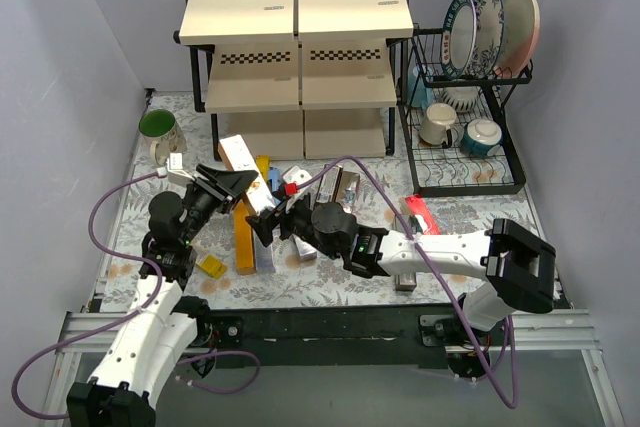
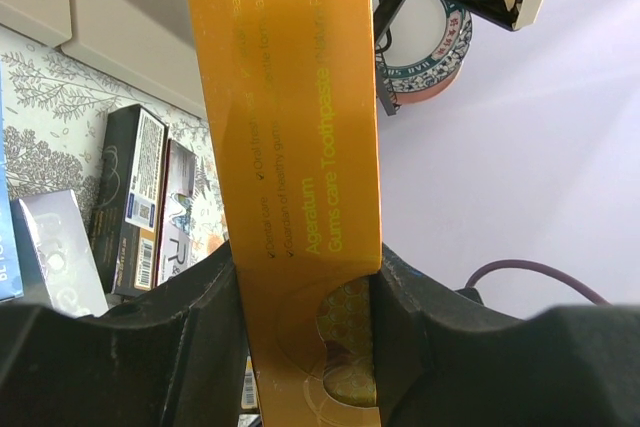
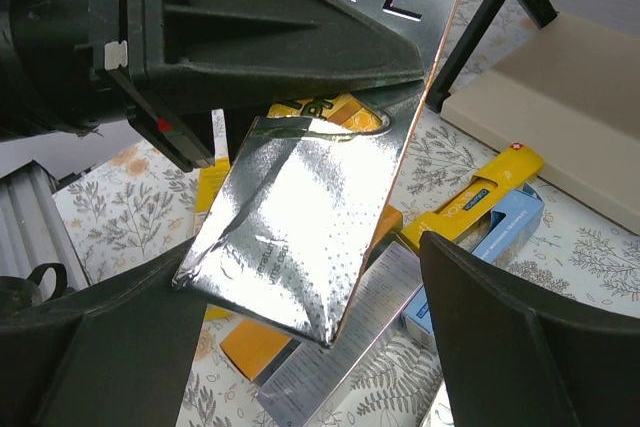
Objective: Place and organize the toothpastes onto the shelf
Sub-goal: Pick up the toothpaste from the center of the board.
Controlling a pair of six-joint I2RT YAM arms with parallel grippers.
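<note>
Early days: left gripper [image 2: 305, 347] clamps an orange carton [image 2: 290, 117], right gripper [image 3: 310, 337] gapes around the same carton's other end, the other toothpastes [image 1: 245, 245] lie on the table [image 1: 470, 222], and the shelf [image 1: 295, 7] shows none yet.

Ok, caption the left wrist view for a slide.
Left gripper clamps an orange toothpaste carton, with a black carton lying behind it.
</note>
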